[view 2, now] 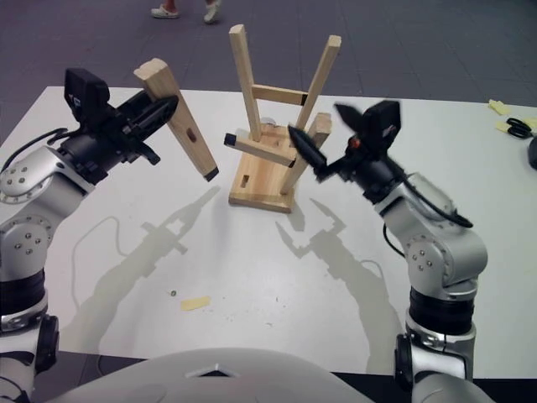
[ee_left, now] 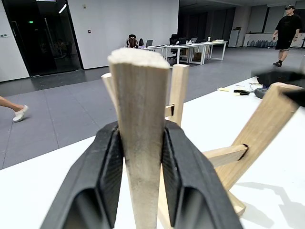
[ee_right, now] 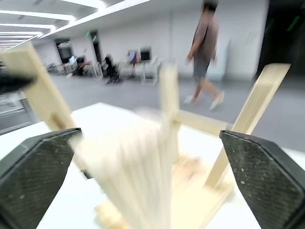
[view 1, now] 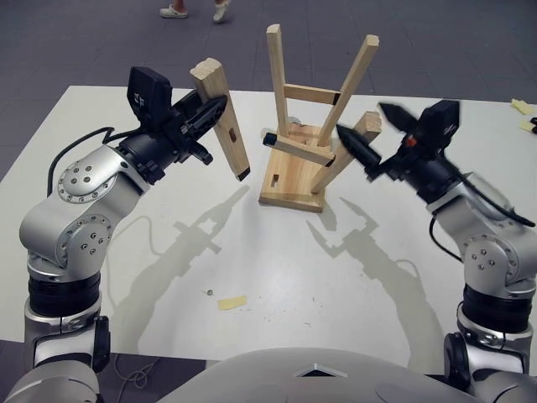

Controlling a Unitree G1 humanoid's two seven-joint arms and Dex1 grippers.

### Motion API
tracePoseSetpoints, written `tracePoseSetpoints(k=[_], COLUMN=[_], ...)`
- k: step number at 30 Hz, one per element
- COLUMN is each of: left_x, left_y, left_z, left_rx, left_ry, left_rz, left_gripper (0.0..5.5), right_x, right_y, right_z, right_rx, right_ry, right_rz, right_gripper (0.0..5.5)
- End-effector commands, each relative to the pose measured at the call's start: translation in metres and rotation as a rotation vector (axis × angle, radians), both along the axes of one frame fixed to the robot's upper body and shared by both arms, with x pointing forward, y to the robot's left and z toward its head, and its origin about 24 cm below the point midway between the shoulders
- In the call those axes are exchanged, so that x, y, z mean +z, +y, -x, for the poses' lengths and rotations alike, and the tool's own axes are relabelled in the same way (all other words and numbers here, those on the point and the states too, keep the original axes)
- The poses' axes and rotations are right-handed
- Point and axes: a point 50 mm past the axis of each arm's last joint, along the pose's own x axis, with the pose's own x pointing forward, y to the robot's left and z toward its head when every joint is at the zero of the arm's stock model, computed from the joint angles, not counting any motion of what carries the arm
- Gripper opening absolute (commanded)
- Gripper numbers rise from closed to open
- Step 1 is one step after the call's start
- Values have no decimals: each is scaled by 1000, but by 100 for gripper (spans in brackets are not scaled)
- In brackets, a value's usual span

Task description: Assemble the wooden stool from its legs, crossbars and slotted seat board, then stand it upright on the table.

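The half-built stool [view 1: 312,143] rests upside down at the table's far middle, seat board [view 1: 285,186] flat on the table. Two legs [view 1: 277,75] stand up from it, joined by a crossbar [view 1: 310,94]; a third leg [view 1: 351,149] leans, with a lower crossbar [view 1: 298,149] on it. My left gripper [view 1: 214,126] is shut on a loose slotted leg [view 1: 231,134], held tilted in the air left of the stool, also seen as the leg [ee_left: 140,124]. My right gripper [view 1: 362,120] is open, its fingers [ee_right: 267,176] spread on either side of the third leg's top end without touching.
A scrap of yellow tape [view 1: 232,302] and a small dark speck [view 1: 210,291] lie on the white table [view 1: 268,277] near its front. More tape scraps [view 1: 522,107] and scissors [view 2: 520,126] sit at the far right edge.
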Motion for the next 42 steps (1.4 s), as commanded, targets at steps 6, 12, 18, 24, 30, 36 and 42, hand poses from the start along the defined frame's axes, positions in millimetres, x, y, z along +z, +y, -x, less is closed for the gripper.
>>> tracePoseSetpoints(k=[6, 12, 18, 24, 30, 36, 42], left_x=[-1, -4, -2, -7, -21, -27, -28], left_y=[-7, -16, -17, -23, -9, -14, -29], left_z=[-8, -11, -14, -11, -4, -11, -4], left_rx=[-13, -79, -84, -86, -52, -21, -57], left_ry=[-19, 7, 5, 12, 62, 69, 71], left_rz=[-5, -3, 4, 5, -30, 1, 16], left_gripper=[102, 102, 102, 102, 102, 102, 102], right_x=[20, 11, 18, 6, -4, -11, -14], right_y=[-3, -5, 3, 18, 21, 26, 23], right_z=[5, -4, 14, 24, 24, 27, 27], right_rx=[232, 363, 591, 565, 453, 422, 394], right_ry=[-9, 34, 62, 69, 47, 55, 64], right_rz=[-113, -16, -14, 0, 59, 55, 48], right_gripper=[540, 540, 540, 540, 527, 540, 540])
